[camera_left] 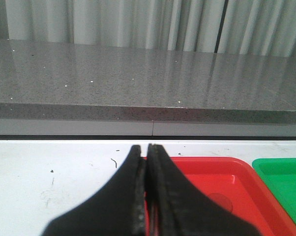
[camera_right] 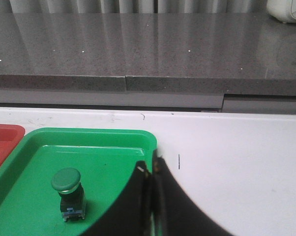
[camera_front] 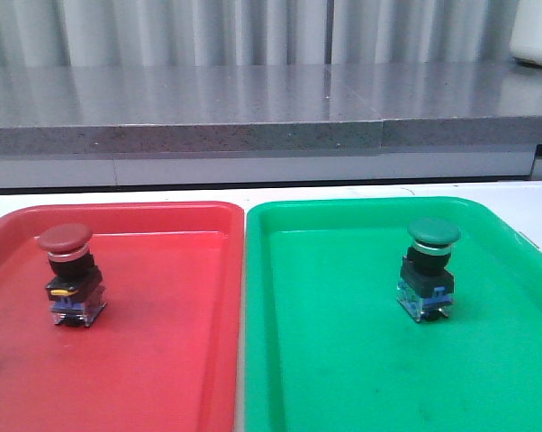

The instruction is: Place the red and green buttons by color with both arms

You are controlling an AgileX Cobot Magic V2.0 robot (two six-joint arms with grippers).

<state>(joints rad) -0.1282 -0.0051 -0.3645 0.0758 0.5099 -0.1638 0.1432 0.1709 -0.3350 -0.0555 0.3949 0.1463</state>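
red button (camera_front: 67, 270) stands in the red tray (camera_front: 163, 360), green button (camera_front: 430, 265) in the green tray (camera_front: 343, 360); left pincer (camera_left: 147, 150) and right pincer (camera_right: 149, 169) seemingly closed, empty.

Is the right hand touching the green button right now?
Apart. The right wrist view shows the right hand shut, with bare green tray between it and the green button.

Left gripper (camera_left: 146, 162): jaws pressed together, nothing between them, black fingers tapering to a point. Right gripper (camera_right: 150, 172): same, jaws closed tip to tip and empty. Neither arm shows in the front view.
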